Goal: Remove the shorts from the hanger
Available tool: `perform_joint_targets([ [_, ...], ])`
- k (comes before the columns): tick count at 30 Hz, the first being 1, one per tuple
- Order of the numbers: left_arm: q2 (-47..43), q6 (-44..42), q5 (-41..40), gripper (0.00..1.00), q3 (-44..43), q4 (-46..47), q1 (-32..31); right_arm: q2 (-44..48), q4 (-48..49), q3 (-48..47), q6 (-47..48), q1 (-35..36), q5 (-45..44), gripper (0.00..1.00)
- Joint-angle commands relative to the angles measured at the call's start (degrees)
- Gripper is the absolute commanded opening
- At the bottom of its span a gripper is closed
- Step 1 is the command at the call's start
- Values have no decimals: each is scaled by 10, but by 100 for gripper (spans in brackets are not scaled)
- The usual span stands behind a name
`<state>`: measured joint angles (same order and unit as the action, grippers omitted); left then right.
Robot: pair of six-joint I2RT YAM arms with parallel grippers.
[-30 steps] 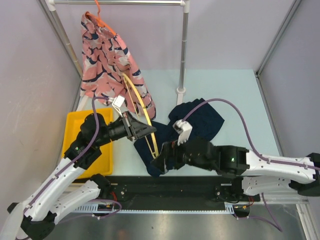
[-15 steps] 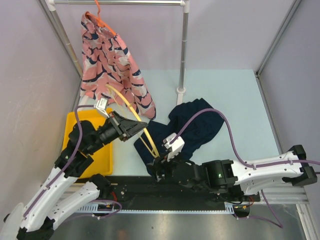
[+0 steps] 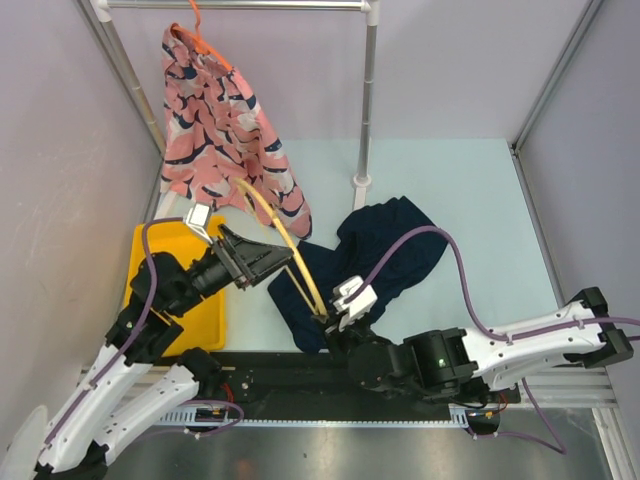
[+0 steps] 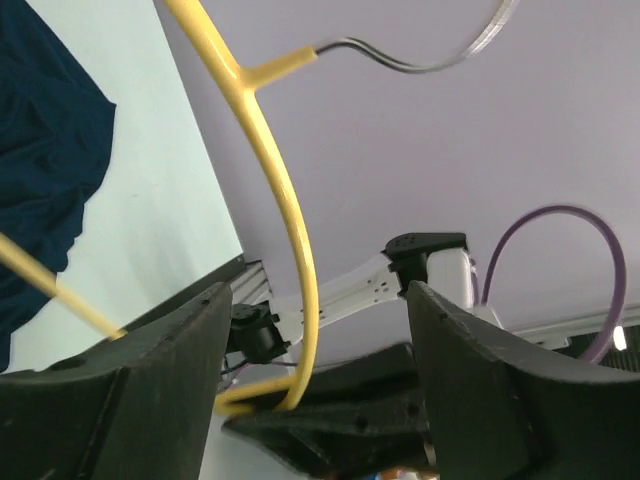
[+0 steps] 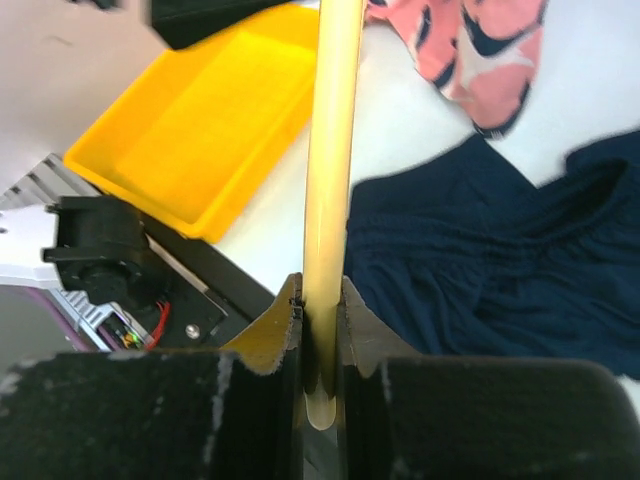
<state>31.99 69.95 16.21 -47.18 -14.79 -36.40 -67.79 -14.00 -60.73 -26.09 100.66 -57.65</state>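
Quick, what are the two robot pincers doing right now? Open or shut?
Left pincer: open; the thin yellow curved hanger runs just beyond its fingertips.
Right pincer: shut on that hanger.

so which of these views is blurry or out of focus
top external: sharp, evenly lit; left wrist: left end effector dark and soft up close, yellow hanger fairly crisp; right wrist: right end effector and the yellow hanger blurred up close, pink shorts soft

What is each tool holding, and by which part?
The right tool clamps the yellow hanger at its near end; the left tool is open just short of it, holding nothing.
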Motion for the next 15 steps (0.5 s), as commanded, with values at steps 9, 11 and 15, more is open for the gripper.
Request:
perform_joint_targets([
  [9,-109,-263,-142,81,-76,-216,1,114,-386,-4,-350,47,-113,0],
  [11,-123,-277,-161,82,-78,-237,1,124,-366,-4,-331,38,-127,0],
  [15,-146,-301,-188,82,-81,-287,0,159,-238,-4,-145,-58,-96,0],
])
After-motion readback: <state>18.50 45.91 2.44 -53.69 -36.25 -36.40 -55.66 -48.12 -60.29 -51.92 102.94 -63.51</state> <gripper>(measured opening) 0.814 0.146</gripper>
